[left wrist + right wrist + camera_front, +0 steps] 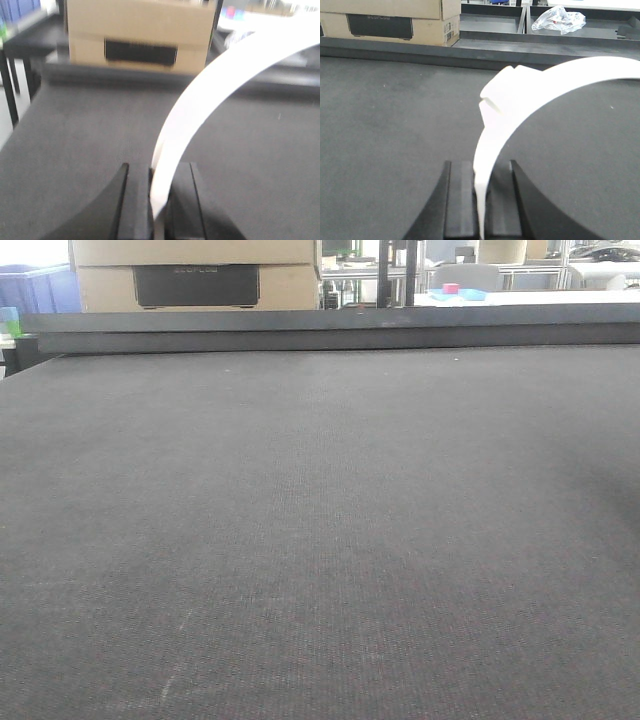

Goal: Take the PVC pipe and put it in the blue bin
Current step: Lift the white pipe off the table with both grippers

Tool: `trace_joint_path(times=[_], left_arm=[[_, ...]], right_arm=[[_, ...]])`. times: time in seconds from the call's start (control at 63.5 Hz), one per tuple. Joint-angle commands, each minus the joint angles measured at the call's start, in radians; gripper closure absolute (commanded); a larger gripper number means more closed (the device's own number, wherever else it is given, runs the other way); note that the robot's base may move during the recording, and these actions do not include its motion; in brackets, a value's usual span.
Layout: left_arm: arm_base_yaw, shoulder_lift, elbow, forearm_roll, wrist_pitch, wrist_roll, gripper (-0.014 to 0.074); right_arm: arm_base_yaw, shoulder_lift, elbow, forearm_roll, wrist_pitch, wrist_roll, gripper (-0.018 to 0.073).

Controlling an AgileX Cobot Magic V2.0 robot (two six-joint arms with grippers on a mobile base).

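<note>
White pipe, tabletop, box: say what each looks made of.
White pipe: probably plastic, smooth and matte; even white, clean moulded step near its end. Tabletop: dark grey woven fabric or mat, likely; fine weave grain shows. Box: cardboard, plain brown, with a printed black panel.

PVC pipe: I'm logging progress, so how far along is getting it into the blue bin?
Grab looks done: white PVC pipe sits clamped in the left hand, and likewise in the right hand. Left to do: the placing; both wrist views show only dark table below.
</note>
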Motion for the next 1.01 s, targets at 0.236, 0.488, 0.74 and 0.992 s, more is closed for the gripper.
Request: trace_joint_path(times=[0.236, 0.488, 0.74, 0.992], left_arm=[[-0.006, -0.139, 0.034, -0.006, -0.024, 0.001, 0.0707], [-0.006, -0.143, 0.034, -0.006, 0.018, 0.001, 0.0707], [-0.006, -0.143, 0.034, -0.006, 0.02, 0.001, 0.0707], [-0.006, -0.143, 0.034, -0.006, 0.02, 0.001, 0.0707]], right_arm=[[-0.002, -0.241, 0.106, -0.018, -0.075, -0.006, 0.0727], [-0.002, -0.294, 0.106, -0.018, -0.139, -0.006, 0.0727], [-0.002, -0.294, 0.106, -0.018, -0.143, -0.006, 0.0727], [-0.002, -0.294, 0.106, -0.018, -0.147, -0.006, 0.0727]])
